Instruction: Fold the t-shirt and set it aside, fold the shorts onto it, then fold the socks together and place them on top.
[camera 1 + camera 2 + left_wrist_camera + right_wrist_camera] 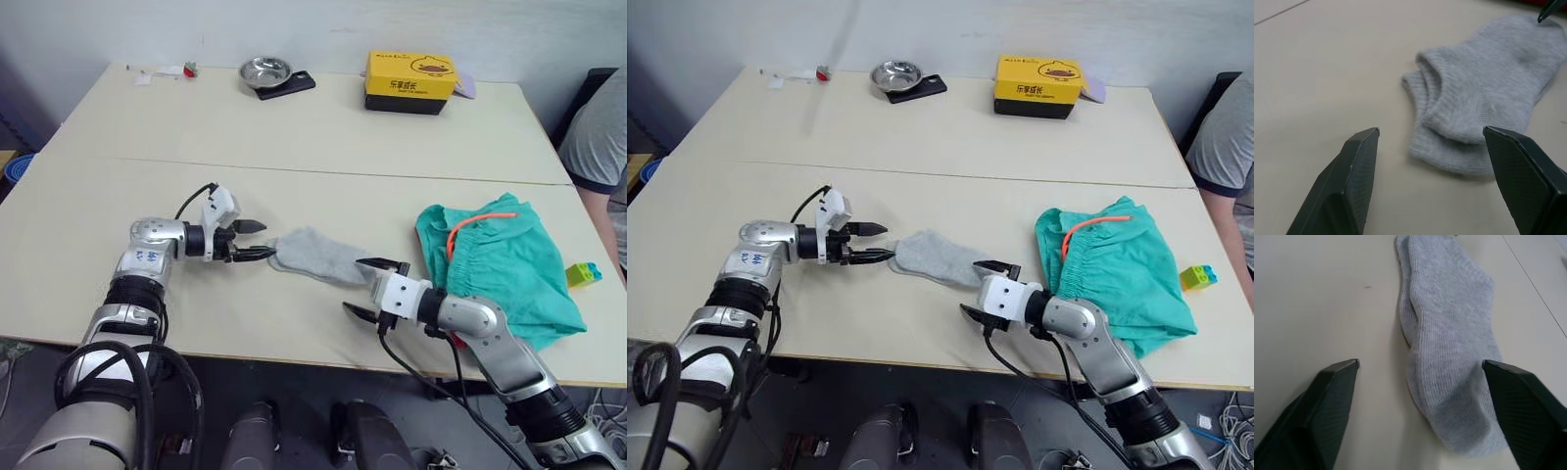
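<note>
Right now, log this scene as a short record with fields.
socks: stacked flat on the table, between both end effectors
left end effector: open, at one end of the socks
right end effector: open, at the other end
shorts: lying folded, to the right of the socks
other items: yellow box, metal bowl, toy blocks
</note>
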